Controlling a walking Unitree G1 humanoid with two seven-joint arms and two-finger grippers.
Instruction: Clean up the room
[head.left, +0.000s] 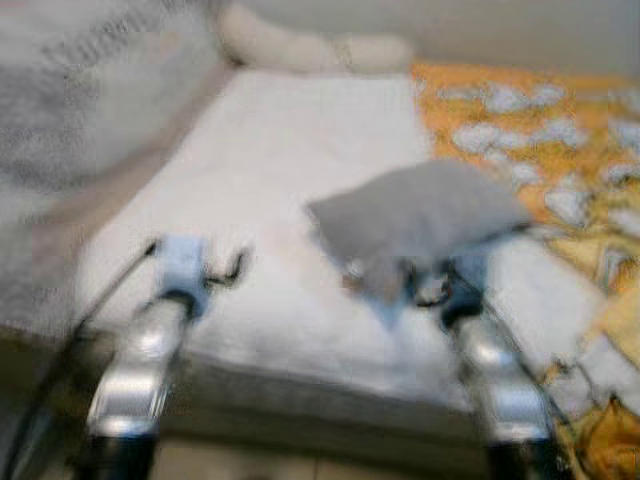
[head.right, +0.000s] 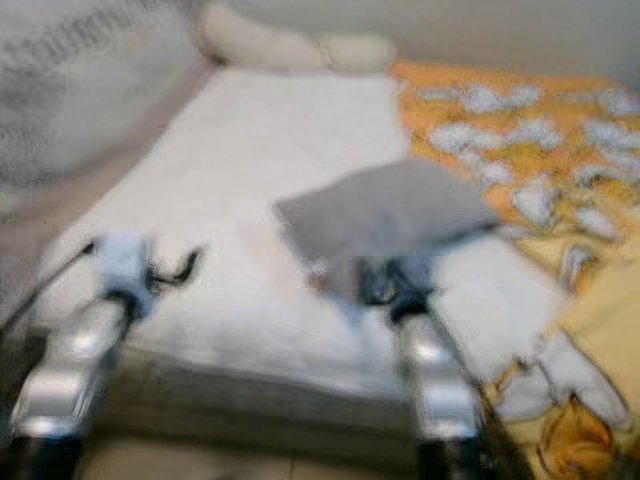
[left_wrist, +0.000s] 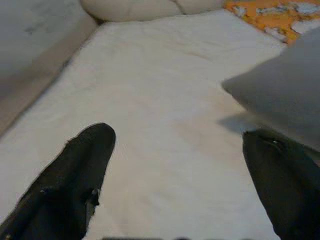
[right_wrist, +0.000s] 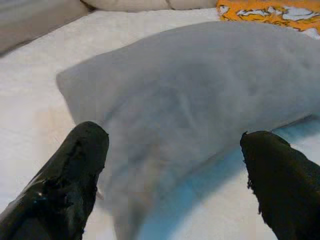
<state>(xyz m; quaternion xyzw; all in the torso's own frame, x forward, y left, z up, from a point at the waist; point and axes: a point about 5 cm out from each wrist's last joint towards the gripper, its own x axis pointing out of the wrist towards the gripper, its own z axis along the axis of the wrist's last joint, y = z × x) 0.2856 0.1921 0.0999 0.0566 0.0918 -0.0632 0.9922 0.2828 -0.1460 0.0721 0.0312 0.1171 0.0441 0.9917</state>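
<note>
A grey pillow (head.left: 420, 215) lies on the white sheet (head.left: 270, 160) of a bed, toward its right half. My right gripper (right_wrist: 175, 137) is open at the pillow's near edge, one finger (right_wrist: 80, 165) on each side and the pillow (right_wrist: 190, 95) close ahead between them. My left gripper (left_wrist: 180, 137) is open over bare sheet, left of the pillow (left_wrist: 285, 90), with nothing between its fingers. The eye views are blurred.
An orange blanket with white patterns (head.left: 560, 130) covers the bed's right side and hangs over its near corner. White pillows (head.left: 310, 45) lie at the head. A grey patterned fabric (head.left: 70, 100) rises along the left. The bed's near edge (head.left: 300, 390) is just before me.
</note>
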